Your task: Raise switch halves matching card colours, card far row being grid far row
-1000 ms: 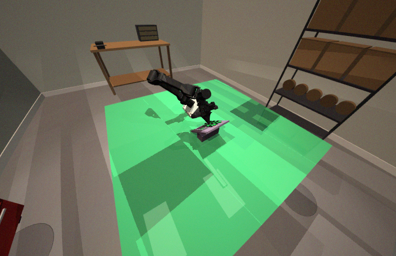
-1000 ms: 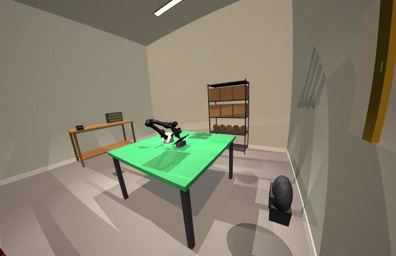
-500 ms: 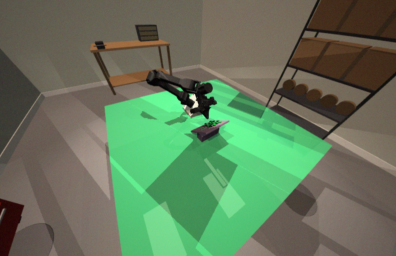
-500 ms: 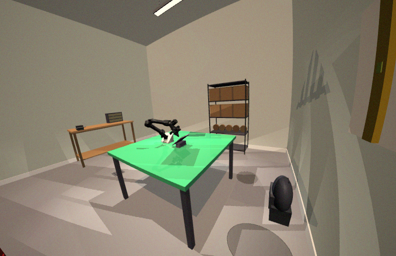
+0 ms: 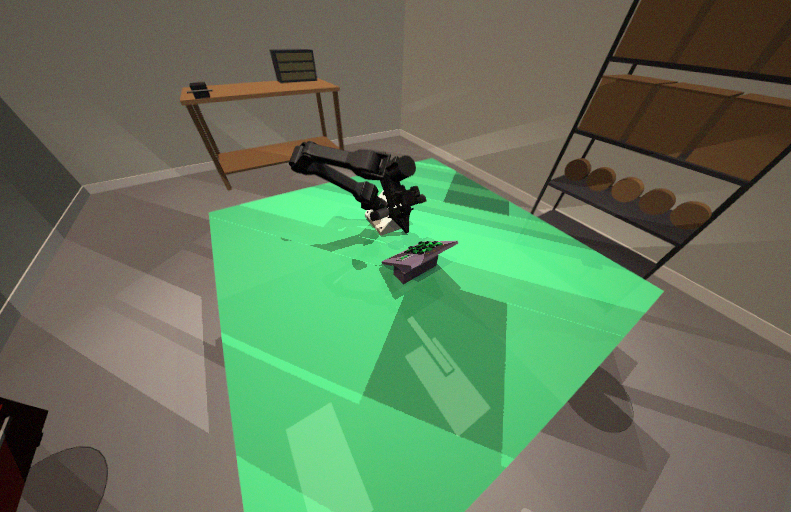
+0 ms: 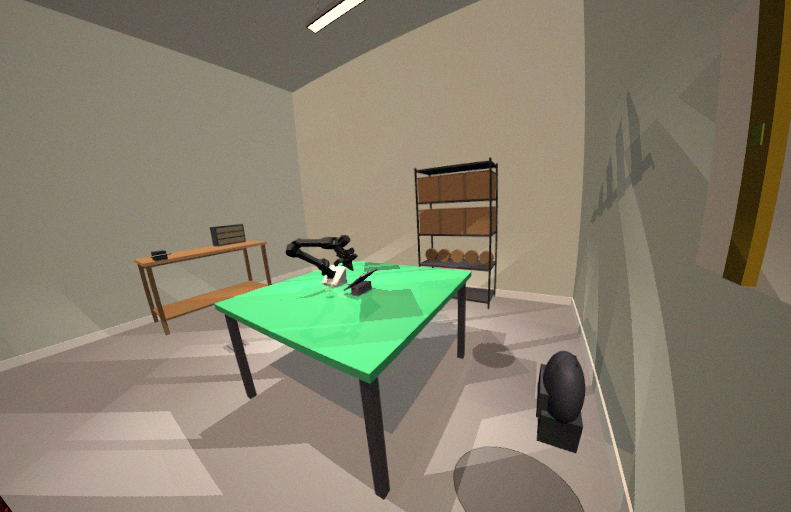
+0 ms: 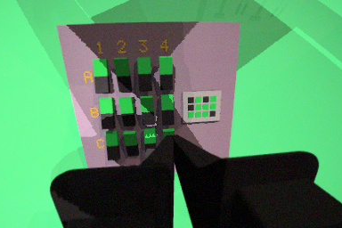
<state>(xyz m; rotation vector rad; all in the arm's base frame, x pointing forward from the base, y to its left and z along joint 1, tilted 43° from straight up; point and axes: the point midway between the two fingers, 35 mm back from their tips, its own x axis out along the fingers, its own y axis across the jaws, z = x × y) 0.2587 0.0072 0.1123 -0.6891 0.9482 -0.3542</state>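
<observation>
The tilted pale-purple panel (image 7: 214, 53) (image 5: 449, 244) (image 6: 361, 279) carries green-and-dark switches in rows A to C and columns 1 to 4. The white-edged card (image 7: 185, 118) beside the grid reads, far row first: dark, green, dark, green; dark, green, green, green; green, green, green, dark. All switches show a green far half and dark near half where visible; raised ends are hard to tell under the shadows. My gripper (image 7: 172, 141) (image 5: 407, 230) is shut and empty, above the panel's near side with a gap in the top view. Its fingers partly hide switches C3 and C4.
The panel stands on a dark block (image 5: 415, 269) (image 6: 360, 288) on the green table (image 5: 287, 332) (image 6: 324, 326). The arm's white base (image 5: 381, 224) (image 6: 334, 277) is close to the panel's near side. A wooden bench and a shelf rack stand away from the table.
</observation>
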